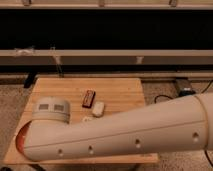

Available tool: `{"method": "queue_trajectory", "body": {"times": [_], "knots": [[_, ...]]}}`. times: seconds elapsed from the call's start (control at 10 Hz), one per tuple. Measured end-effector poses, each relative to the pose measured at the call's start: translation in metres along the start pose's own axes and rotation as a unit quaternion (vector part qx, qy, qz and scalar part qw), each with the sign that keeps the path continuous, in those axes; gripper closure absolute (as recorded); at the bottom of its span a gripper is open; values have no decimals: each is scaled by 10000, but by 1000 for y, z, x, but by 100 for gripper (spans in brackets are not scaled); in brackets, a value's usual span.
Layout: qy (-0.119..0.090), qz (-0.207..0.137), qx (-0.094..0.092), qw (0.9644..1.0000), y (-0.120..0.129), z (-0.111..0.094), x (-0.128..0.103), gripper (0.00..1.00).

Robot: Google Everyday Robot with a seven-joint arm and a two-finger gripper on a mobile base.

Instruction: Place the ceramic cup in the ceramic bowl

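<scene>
Camera view: a small white block sits near the middle of the table (122,89), just beside a brown bar (89,98). The ceramic bowl (19,141) lies at the front left corner, and only its orange edge shows under the arm (125,132). The hand is hidden behind the arm. It is closed, and I cannot tell if it holds anything.

Wooden table (120,84), plank top. The gripper is closed and hidden behind the end of the arm (50,112), over the front-left corner.

4 items on the top:
- ceramic bowl (20,141): orange-red sliver at the gripper's spot
- white stick (87,119): tip only, to the gripper's right
- small white block: further right and back
- dark red-brown bar (89,98): just beside the white block, farthest from the gripper
</scene>
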Motion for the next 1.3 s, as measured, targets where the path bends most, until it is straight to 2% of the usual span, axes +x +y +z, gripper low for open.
{"method": "queue_trajectory", "body": {"times": [0.3, 0.6, 0.8, 1.0, 1.3], "knots": [[-275, 254, 64, 9993, -6, 6, 40, 100], [-216, 617, 72, 9978, -19, 11, 62, 100], [-138, 857, 206, 9960, -18, 18, 69, 100], [-104, 813, 404, 9958, -18, 27, 88, 100], [-102, 695, 532, 9961, -12, 43, 107, 100]]}}
